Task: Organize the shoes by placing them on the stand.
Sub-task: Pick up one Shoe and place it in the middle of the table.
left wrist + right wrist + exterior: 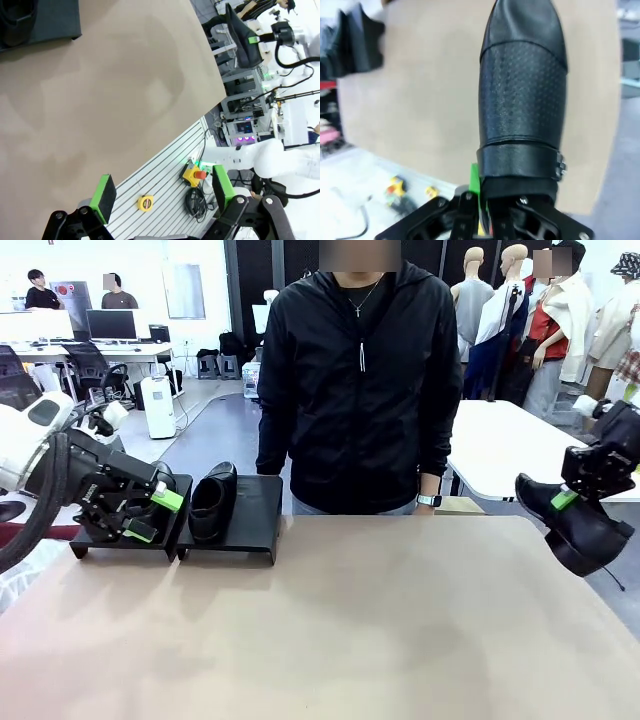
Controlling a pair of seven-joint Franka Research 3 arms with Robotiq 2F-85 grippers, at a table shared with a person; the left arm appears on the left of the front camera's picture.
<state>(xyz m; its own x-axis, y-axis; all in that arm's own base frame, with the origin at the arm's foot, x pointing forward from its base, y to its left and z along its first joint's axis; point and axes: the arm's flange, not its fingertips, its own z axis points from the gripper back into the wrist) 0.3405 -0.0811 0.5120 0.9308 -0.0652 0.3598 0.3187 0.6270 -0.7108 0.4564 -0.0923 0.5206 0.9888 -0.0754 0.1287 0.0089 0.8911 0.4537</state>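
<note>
A black glossy shoe [212, 502] lies on the right platform of the low black stand [255, 520] at the table's far left. My left gripper [152, 517] hangs open in front of the stand's left platform, with nothing between its green pads [105, 192]. Off the table's right edge, my right gripper [565, 498] is shut on the heel rim of a second shoe [585, 532], held in the air with its toe pointing left, toward the table. The right wrist view has this shoe [522, 100] running away from the gripper [487, 192]. The left wrist view catches it far off [242, 37].
A person in a black jacket [360, 380] stands at the far side with arms down. The brown table [350, 630] is bare between stand and held shoe. Below the table's near edge are a yellow stop button [192, 175] and cables.
</note>
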